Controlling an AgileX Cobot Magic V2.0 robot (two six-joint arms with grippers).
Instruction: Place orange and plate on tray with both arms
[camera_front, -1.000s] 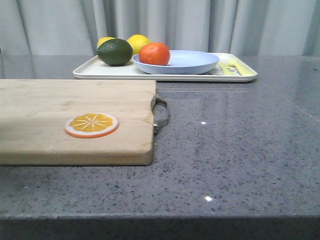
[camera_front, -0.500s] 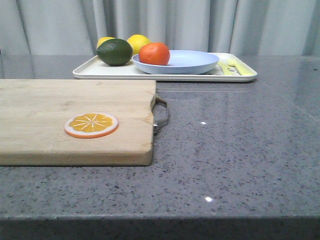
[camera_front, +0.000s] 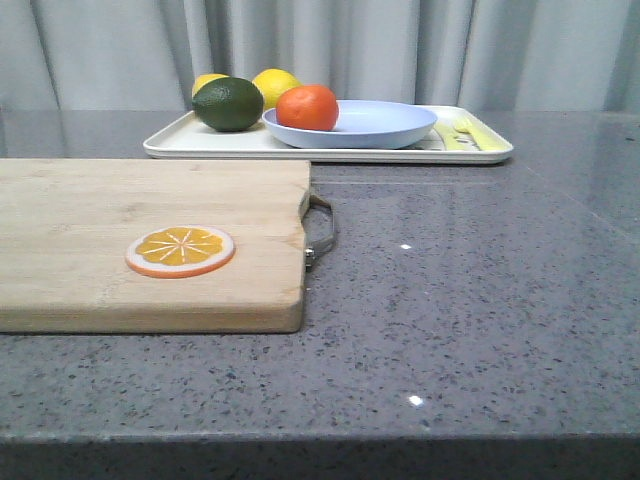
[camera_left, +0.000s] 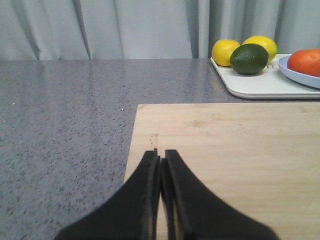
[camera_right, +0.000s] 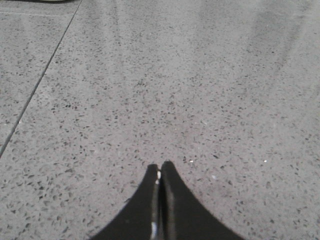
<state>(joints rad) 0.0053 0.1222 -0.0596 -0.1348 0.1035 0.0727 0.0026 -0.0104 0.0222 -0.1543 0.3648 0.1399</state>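
The orange (camera_front: 308, 107) lies in the lavender-blue plate (camera_front: 385, 125), at its left side. The plate stands on the cream-white tray (camera_front: 190, 143) at the back of the table. The orange (camera_left: 305, 61), plate (camera_left: 298, 76) and tray (camera_left: 255, 87) also show in the left wrist view. My left gripper (camera_left: 160, 154) is shut and empty over the near corner of the wooden cutting board (camera_left: 240, 150). My right gripper (camera_right: 160, 166) is shut and empty over bare grey countertop. Neither gripper shows in the front view.
A dark green lime (camera_front: 228, 104) and two yellow lemons (camera_front: 276, 85) lie on the tray's left part. The cutting board (camera_front: 100, 215) with a metal handle (camera_front: 320, 228) carries a flat orange slice disc (camera_front: 181, 250). Grey curtains hang behind.
The whole front view has shifted very slightly left and down. Nothing on the table has moved.
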